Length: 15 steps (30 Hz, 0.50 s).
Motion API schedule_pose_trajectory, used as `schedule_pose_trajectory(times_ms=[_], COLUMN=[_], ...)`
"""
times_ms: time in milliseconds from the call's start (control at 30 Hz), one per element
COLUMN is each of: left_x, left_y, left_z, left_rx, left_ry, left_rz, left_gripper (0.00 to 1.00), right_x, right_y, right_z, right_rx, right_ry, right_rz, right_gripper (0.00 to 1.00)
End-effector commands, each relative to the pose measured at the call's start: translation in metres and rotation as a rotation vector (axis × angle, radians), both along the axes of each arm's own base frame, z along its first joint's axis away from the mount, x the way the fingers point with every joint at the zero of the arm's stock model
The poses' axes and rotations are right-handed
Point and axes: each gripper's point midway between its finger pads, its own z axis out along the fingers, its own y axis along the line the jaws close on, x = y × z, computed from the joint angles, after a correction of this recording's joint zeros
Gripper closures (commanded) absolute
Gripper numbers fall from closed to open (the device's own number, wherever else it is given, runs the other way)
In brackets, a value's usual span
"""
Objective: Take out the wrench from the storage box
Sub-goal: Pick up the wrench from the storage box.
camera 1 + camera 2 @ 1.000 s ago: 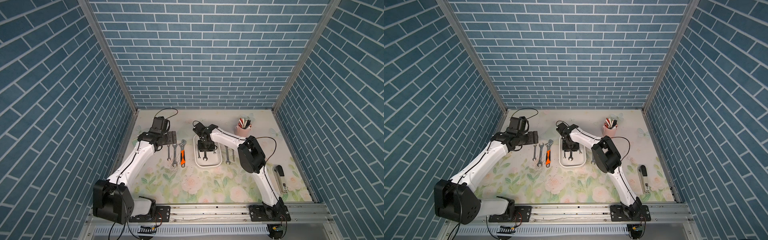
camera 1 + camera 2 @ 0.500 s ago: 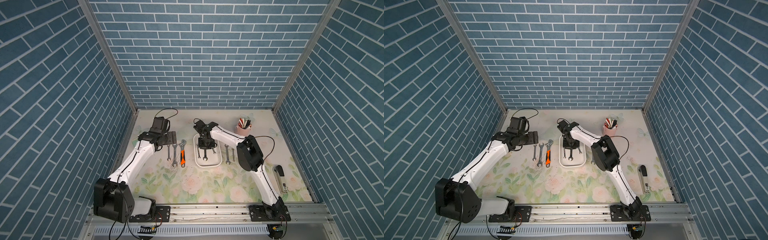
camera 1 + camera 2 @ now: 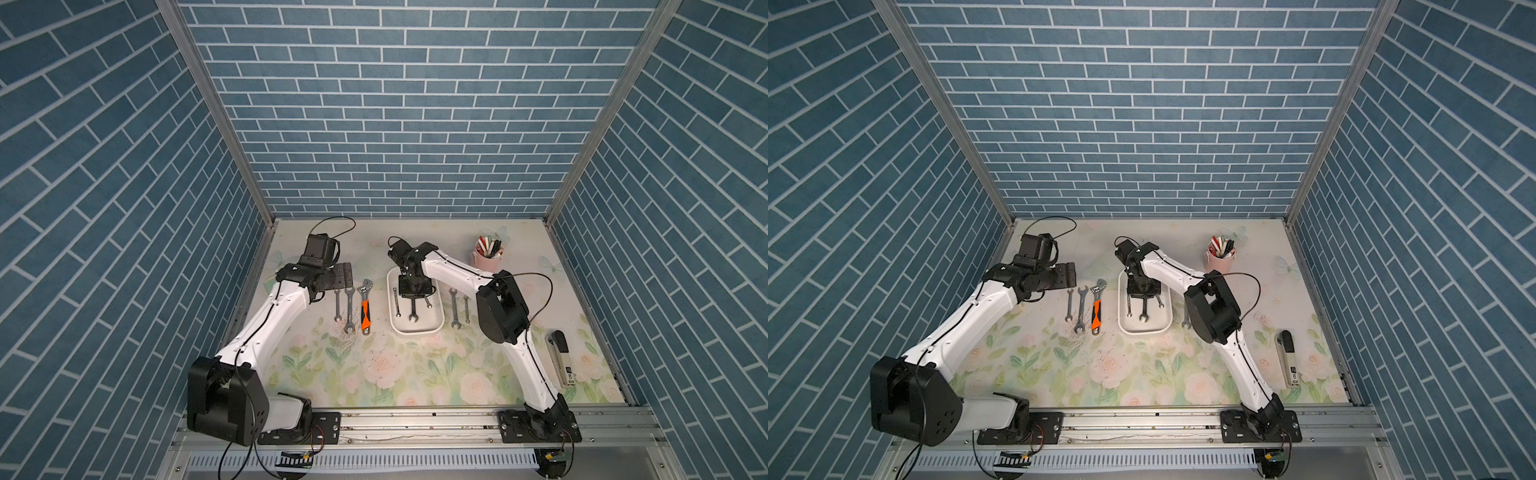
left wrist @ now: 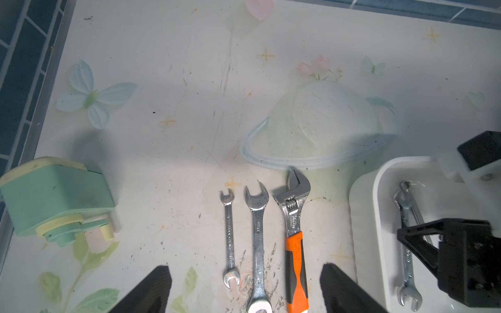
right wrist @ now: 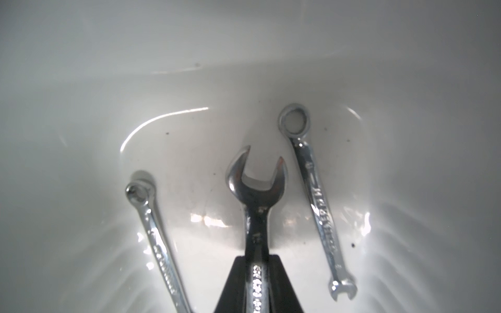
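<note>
In both top views the right gripper [image 3: 413, 296] covers the far ends of the middle wrench [image 3: 412, 311] and its right neighbour in the storage box [image 3: 415, 331]. In the right wrist view that wrench runs off the picture's edge, its lettering blurred. In a top view the right arm [image 3: 1212, 309] hides most of a loose wrench [image 3: 1185, 321].

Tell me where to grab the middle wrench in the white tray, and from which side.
Grip the middle wrench across its narrow, flat-sided shank, between the two heads, coming down from above. It lies lengthwise inside the storage box, whose raised walls block a sideways approach. The right claw is shut on that shank now, likely a sound hold.
</note>
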Motion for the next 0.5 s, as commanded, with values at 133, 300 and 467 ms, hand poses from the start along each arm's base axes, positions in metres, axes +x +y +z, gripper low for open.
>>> schedule_pose_trajectory(times_ms=[133,300,467], left_x=[-0.003,-0.002,-0.003], left_y=[0.007,0.007,0.006], left_z=[-0.003,-0.003,-0.003], left_rx=[0.023,0.025,0.02], left_ry=[0.008,0.009,0.014], left_rz=[0.012,0.015,0.008], left_gripper=[0.09,0.08,0.08], right_x=[0.003,0.004,0.008], right_y=[-0.02,-0.04,-0.072], right_z=[0.093,0.124,0.141], right_rx=[0.062,0.056,0.026], right_ry=[-0.125,-0.171,-0.203], right_rz=[-0.002,-0.02,-0.039], right_gripper=[0.91,0.91,0.91])
